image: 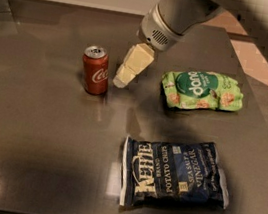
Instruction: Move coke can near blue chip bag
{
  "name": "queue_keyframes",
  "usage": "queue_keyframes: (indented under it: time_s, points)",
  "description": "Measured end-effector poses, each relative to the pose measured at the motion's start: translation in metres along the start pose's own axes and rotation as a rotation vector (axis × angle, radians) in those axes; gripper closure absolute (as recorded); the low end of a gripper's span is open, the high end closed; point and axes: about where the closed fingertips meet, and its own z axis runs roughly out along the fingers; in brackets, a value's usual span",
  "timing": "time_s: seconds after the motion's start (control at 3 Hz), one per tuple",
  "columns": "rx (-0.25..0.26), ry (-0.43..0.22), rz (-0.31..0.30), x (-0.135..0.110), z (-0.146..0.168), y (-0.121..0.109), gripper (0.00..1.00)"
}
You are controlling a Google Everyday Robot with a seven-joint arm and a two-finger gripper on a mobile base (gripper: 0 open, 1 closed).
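The coke can (95, 70), red with white script and a silver top, stands upright on the dark table (32, 143) at centre left. The blue chip bag (174, 173), navy with white Kettle lettering, lies flat at the front right, well apart from the can. My gripper (121, 81), cream-coloured, hangs from the grey arm coming in from the top right. Its tip is just right of the can, close to it, at about the height of the can's top. It holds nothing that I can see.
A green snack bag (201, 91) lies flat to the right of the gripper, behind the blue bag. The table's right edge runs diagonally at the far right, with tan floor beyond it.
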Motion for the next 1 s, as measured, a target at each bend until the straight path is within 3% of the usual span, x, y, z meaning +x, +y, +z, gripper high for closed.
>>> queue_keyframes:
  time_s: [1.0]
  points:
    - [-0.029,-0.073,-0.035,-0.048,0.052,-0.009,0.0]
